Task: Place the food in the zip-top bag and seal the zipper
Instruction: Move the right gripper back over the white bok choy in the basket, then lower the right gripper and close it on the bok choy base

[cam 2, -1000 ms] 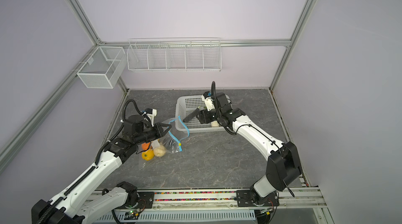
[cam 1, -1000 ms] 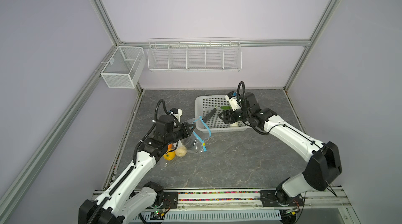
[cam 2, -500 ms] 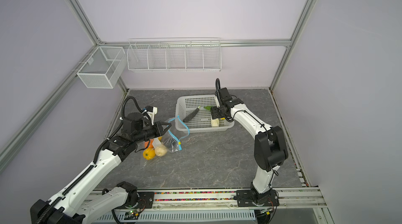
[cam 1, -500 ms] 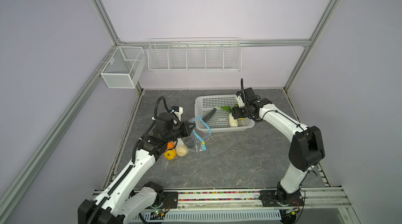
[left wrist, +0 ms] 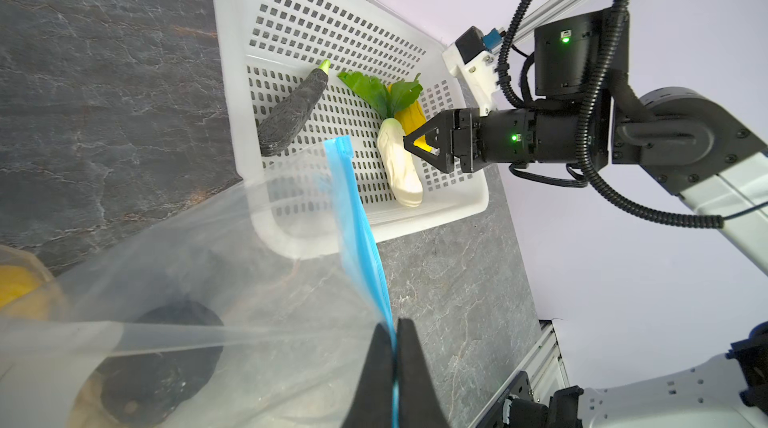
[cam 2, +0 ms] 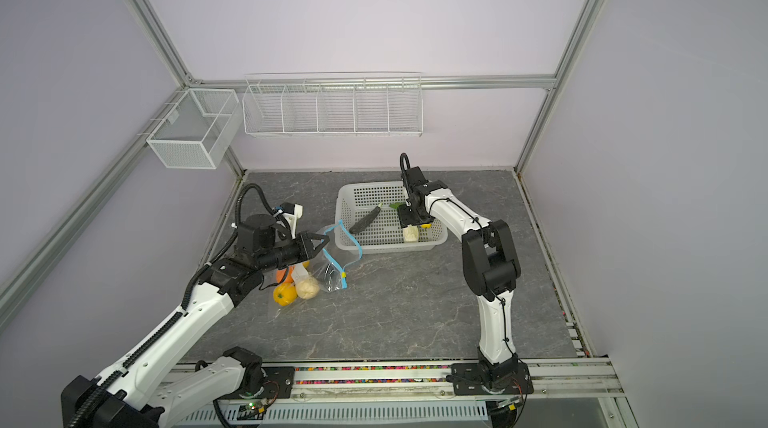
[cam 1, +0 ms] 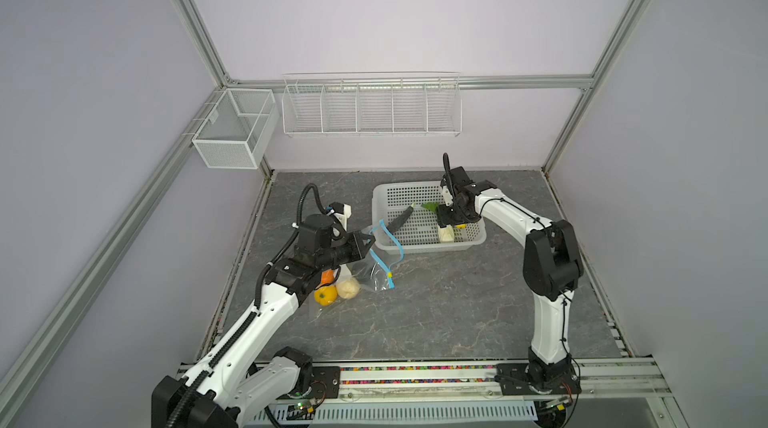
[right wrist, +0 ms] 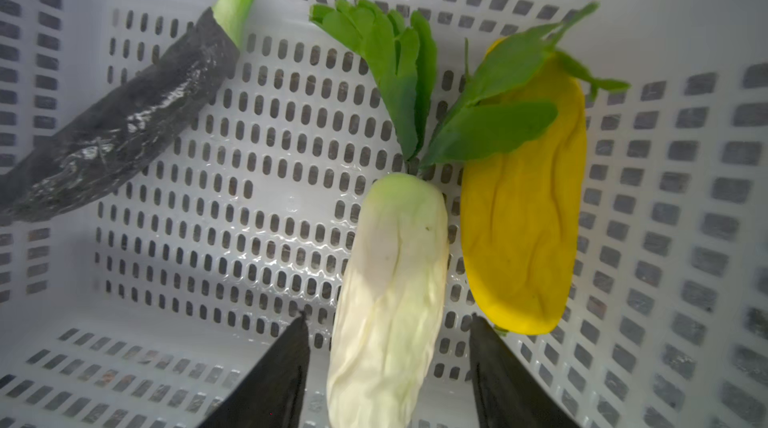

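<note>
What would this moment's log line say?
left gripper shut on zipper | right gripper open around white radish in basket | eggplant, yellow piece untouched

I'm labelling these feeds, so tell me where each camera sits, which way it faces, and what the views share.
Top views: high above the front rail, looking down at the table; left arm and right arm show.
Left wrist: looks past the left end effector, shut on the zipper, toward the basket and right arm.
Right wrist: looks down into the basket; the right end effector straddles the white radish.
Shared: both wrist views show radish, eggplant, yellow piece.
</note>
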Robot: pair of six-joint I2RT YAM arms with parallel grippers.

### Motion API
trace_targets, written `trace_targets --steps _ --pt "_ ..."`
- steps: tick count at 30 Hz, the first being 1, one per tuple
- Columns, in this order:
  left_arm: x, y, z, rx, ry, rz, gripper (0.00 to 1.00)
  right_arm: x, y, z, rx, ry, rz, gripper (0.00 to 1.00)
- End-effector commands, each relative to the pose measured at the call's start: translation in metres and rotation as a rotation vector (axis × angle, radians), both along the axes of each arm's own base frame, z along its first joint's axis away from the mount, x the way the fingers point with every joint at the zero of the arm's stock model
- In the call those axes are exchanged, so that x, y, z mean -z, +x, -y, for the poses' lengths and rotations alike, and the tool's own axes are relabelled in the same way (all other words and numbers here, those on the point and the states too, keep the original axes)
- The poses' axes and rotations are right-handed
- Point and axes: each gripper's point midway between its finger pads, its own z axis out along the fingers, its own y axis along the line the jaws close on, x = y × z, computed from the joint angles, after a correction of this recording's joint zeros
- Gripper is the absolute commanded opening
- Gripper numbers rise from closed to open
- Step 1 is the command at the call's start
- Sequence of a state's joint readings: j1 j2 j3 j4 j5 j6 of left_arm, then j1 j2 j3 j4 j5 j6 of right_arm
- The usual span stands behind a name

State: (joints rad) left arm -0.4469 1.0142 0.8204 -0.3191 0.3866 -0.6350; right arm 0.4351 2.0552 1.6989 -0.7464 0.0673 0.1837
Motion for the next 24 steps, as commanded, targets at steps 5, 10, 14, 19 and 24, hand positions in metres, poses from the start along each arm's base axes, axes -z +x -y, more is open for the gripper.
trace_targets --steps 5,10,14,19,24 --pt "-0.005 0.002 0.002 0.005 -0.022 0.014 0.0 0.015 0.002 -0.006 -0.003 -0.012 -0.05 0.59" --pt "-0.006 0.001 0.002 0.006 -0.028 0.018 0.0 0.026 0.009 -0.004 0.006 -0.048 -0.066 0.59" --pt "-0.006 0.0 0.002 0.006 -0.038 0.023 0.0 0.033 0.011 -0.007 -0.001 -0.051 -0.083 0.6" --pt "-0.008 -0.001 0.001 0.005 -0.041 0.029 0.0 0.043 0.015 -0.01 -0.003 -0.05 -0.106 0.63" --pt "-0.007 -0.001 0.001 0.003 -0.043 0.03 0.0 0.049 0.02 -0.012 0.0 -0.049 -0.111 0.64"
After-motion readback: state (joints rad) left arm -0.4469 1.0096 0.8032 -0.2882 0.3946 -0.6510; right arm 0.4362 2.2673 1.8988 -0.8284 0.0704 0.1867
